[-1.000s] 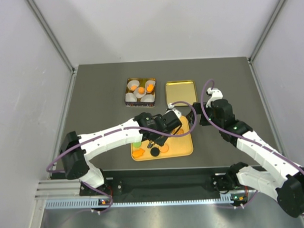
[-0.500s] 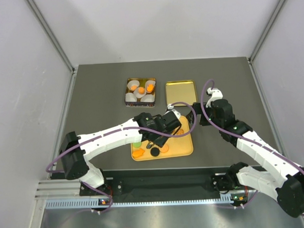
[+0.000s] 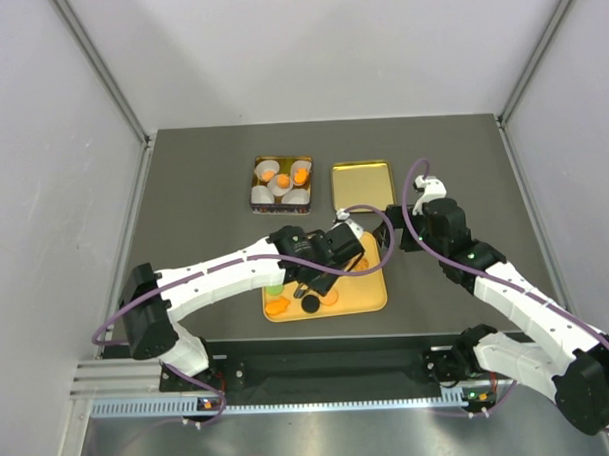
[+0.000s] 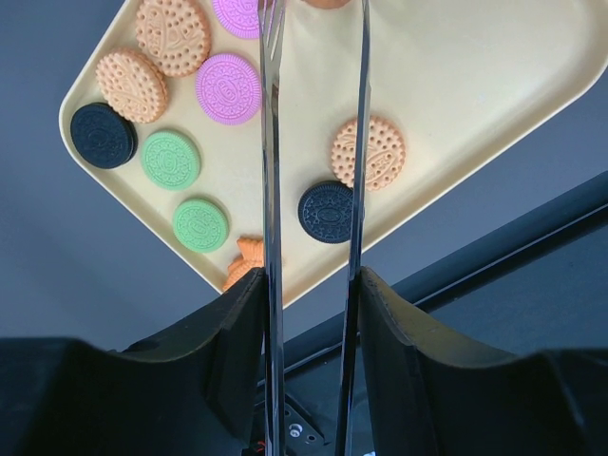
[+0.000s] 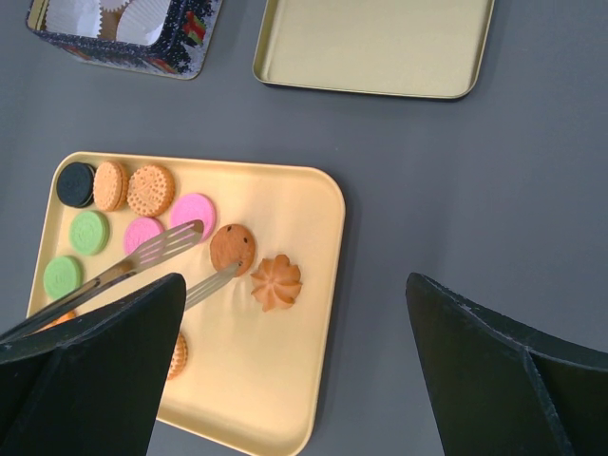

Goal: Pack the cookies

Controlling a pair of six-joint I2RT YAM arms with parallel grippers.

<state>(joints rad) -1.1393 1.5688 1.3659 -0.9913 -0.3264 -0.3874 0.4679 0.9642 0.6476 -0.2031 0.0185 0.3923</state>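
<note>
Against the frame a second ago: only a slight rightward shift of the left wrist over the tray (image 5: 285, 380); no visible change in the right arm, the tin (image 5: 142, 59) or the gold lid (image 5: 380, 38). Tool: left gripper (image 4: 309, 285) clamped on a pair of metal tongs (image 5: 161, 245), black fingers pressed against the tong arms. Tong blades partly apart, tips on either side of a round brown cookie (image 5: 233, 248); lower tip touching its edge, upper tip at the edge of a pink cookie (image 5: 195, 214); nothing lifted. Brown cookie flat on the tray, just beside a flower-shaped orange cookie (image 5: 276, 282). Other cookies (image 5: 150, 190) flat on the tray, mostly toward its left side: black, tan, pink, green. A few orange pieces (image 3: 284, 179) in the tin's paper cups, beyond the tray. Right gripper (image 5: 296, 285) spread wide, empty, near the tray's back right corner.
</note>
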